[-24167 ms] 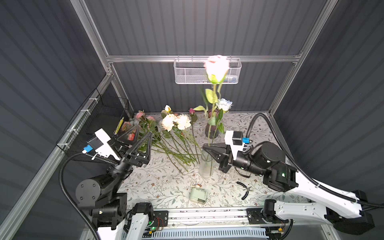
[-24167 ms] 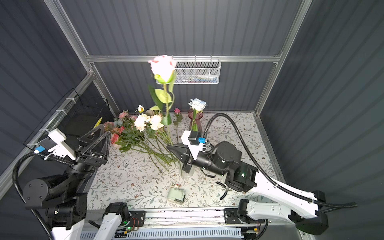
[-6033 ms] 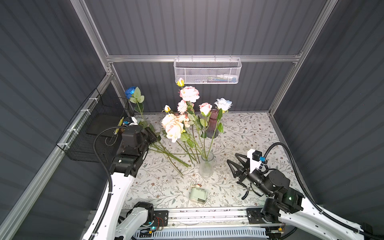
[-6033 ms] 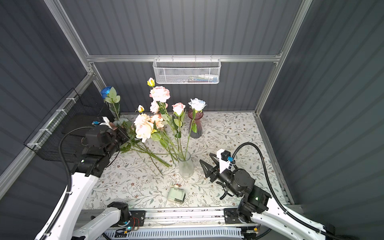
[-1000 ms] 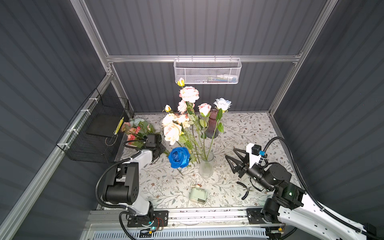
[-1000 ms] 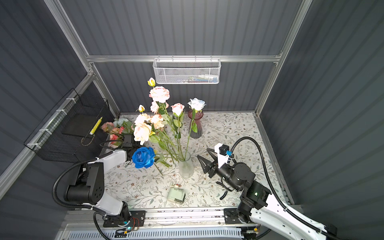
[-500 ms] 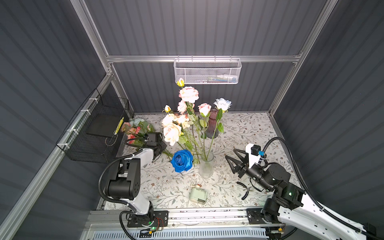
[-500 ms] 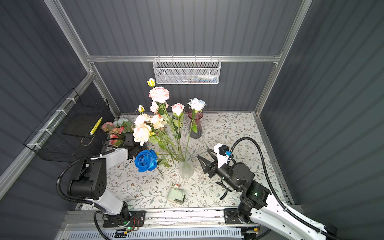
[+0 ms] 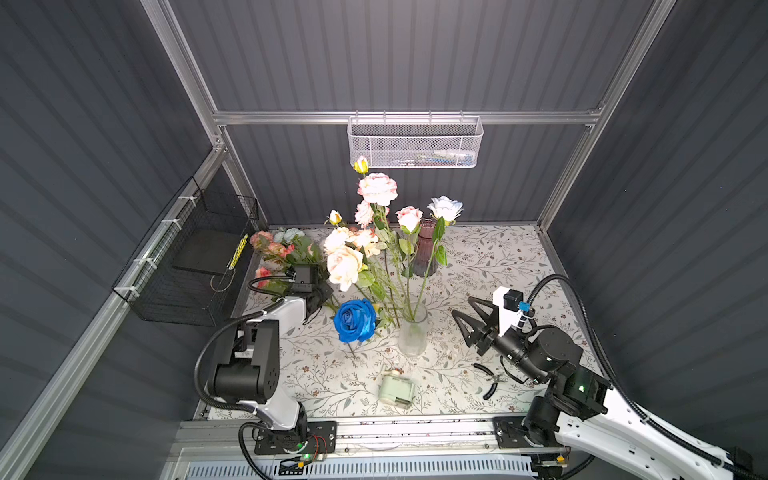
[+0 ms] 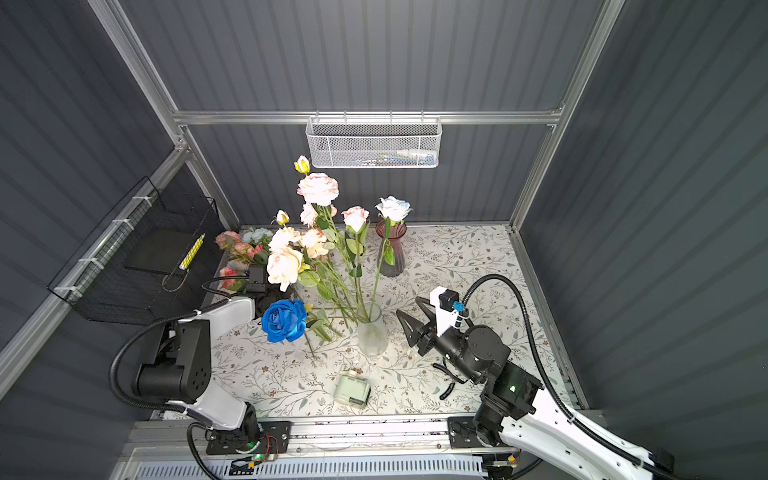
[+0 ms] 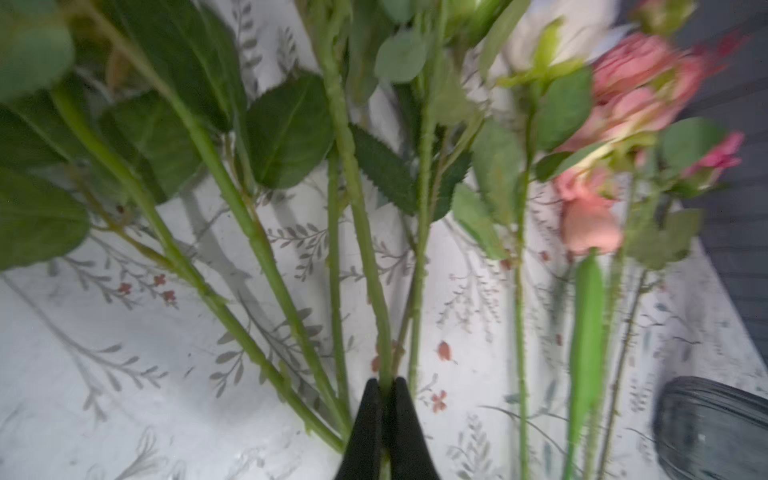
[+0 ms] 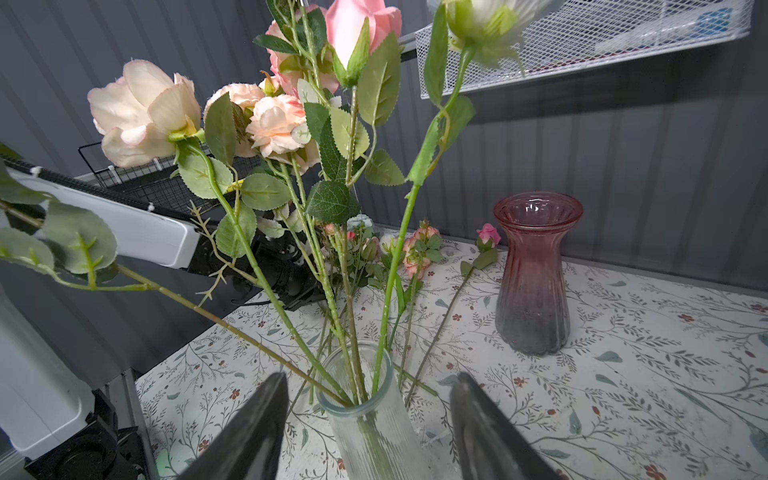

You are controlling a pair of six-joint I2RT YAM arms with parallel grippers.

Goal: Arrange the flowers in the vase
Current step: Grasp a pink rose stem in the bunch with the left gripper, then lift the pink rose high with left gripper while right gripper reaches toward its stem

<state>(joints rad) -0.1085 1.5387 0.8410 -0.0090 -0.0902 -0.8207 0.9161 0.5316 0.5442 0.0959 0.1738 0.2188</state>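
The clear glass vase (image 9: 412,332) (image 10: 372,332) (image 12: 365,411) stands mid-table and holds several flowers (image 9: 376,189) in pink, peach, cream and pale blue. A deep blue rose (image 9: 355,320) (image 10: 284,320) leans low out to its left. More flowers (image 9: 278,249) (image 11: 636,91) lie in a pile at the back left. My left gripper (image 11: 385,384) is down in that pile, shut on one green stem (image 11: 361,232); in the top right view blooms partly hide it. My right gripper (image 9: 463,307) (image 12: 368,395) is open, a little right of the vase and pointing at it.
A purple glass vase (image 9: 426,249) (image 12: 534,274) stands behind the clear one. A small pale green box (image 9: 397,390) and black pliers (image 9: 492,380) lie near the front edge. A black wire basket (image 9: 187,270) hangs at the left, a white mesh basket (image 9: 415,143) on the back wall.
My left gripper has closed on a stem in the pile. The blue rose has swayed slightly. The right arm has moved down and to the right, and its gripper has opened.
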